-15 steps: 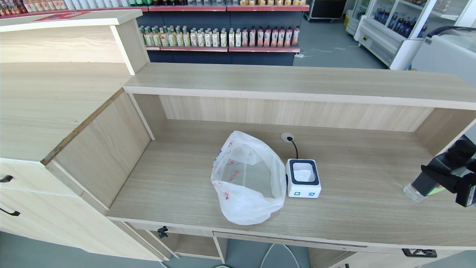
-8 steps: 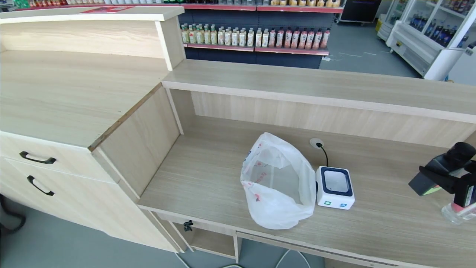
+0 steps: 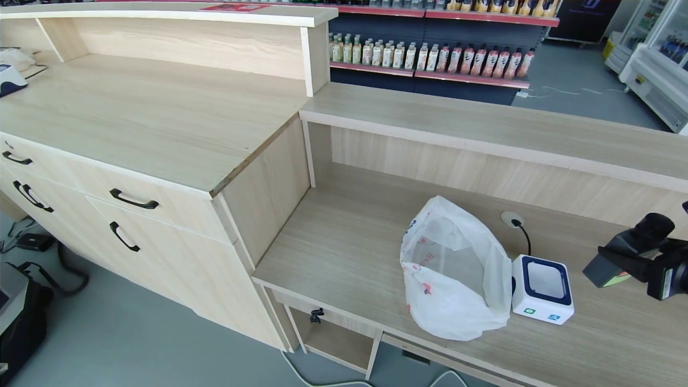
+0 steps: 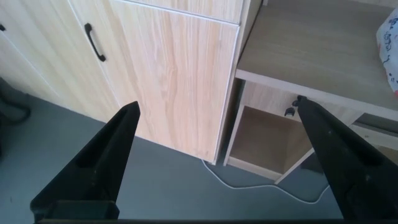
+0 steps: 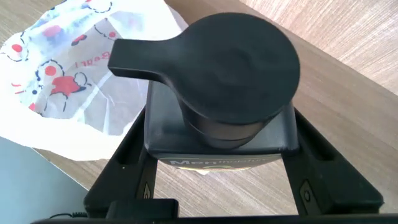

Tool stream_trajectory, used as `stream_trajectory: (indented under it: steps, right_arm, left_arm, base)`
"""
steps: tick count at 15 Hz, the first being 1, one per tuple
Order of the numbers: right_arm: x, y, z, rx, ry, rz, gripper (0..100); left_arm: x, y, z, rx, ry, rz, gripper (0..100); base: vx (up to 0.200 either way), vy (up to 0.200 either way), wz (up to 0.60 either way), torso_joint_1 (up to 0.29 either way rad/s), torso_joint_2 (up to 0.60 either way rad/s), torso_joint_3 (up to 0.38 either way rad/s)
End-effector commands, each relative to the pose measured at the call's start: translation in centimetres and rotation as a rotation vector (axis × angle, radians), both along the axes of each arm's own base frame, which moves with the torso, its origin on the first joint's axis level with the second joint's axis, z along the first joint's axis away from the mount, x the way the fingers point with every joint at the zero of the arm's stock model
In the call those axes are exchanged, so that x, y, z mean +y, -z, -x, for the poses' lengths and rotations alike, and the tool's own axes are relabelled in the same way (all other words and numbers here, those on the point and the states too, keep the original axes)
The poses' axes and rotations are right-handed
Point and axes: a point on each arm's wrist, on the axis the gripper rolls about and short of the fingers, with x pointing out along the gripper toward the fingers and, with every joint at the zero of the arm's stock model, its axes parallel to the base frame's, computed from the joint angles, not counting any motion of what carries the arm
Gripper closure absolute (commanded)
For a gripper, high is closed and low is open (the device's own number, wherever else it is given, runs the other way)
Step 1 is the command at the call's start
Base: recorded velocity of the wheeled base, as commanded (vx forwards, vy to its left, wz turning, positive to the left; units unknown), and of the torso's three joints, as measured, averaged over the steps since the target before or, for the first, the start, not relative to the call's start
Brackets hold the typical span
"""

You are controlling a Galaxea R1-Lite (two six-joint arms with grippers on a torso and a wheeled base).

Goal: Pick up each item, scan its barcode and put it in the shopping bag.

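Right gripper [image 3: 618, 264]: its fingers are clamped on a dark bottle [image 5: 224, 68], held above the bench [image 3: 349, 252] near the scanner [image 3: 542, 290]. The shopping bag [image 3: 446, 314] looks empty. I judge that scanning and bagging remain to be done. Left gripper [image 4: 217, 106]: fingers apart, holding nothing.

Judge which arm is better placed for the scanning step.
Right. The right gripper holds the black-capped bottle near the scanner; the left gripper hangs open over the floor, by the cabinet.
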Motion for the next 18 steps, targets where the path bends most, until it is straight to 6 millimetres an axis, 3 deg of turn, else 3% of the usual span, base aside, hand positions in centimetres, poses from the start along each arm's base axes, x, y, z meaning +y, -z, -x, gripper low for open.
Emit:
stream_trajectory:
  steps: [1, 7, 14, 18]
  right_arm:
    - [-0.4, 0.5, -1.2, 0.027, -0.003, -0.007, 100]
    - [-1.4, 1.9, -3.5, 0.071, -0.033, 0.067, 100]
    - [-1.9, 0.7, -6.7, 0.176, -0.088, 0.086, 100]
    - [-1.8, 1.5, -9.0, 0.170, -0.185, 0.245, 100]
  left_arm:
    - [0.0, 0.0, 0.0, 0.000, -0.001, 0.000, 0]
    - [0.0, 0.0, 0.0, 0.000, -0.001, 0.000, 0]
    - [0.0, 0.0, 0.0, 0.000, -0.001, 0.000, 0]
    - [0.0, 0.0, 0.0, 0.000, -0.001, 0.000, 0]
  base:
    - [0.000, 0.000, 0.00, 0.000, 0.00, 0.000]
    - [0.000, 0.000, 0.00, 0.000, 0.00, 0.000]
    - [0.000, 0.000, 0.00, 0.000, 0.00, 0.000]
    - [0.000, 0.000, 0.00, 0.000, 0.00, 0.000]
